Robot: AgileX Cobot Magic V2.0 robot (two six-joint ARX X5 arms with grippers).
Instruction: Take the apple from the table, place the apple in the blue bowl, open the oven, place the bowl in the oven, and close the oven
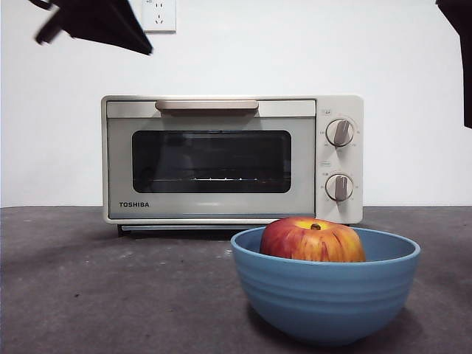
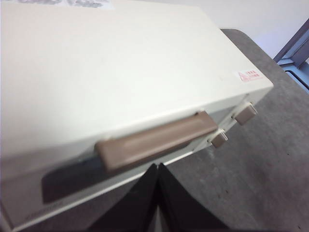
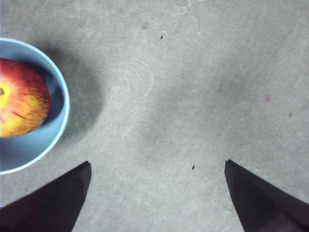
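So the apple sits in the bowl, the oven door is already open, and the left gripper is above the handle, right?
Not quite: the oven door is shut, as the front view shows. The apple does sit in the bowl, and the left gripper is above the handle.

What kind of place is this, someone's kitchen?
Probably a test bench rather than a kitchen: a toaster oven and blue bowl stand on a scuffed grey table against a bare white wall.

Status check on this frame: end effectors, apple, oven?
Left end effector shut, above oven handle. Right end effector open, empty. Apple in blue bowl. Oven closed.
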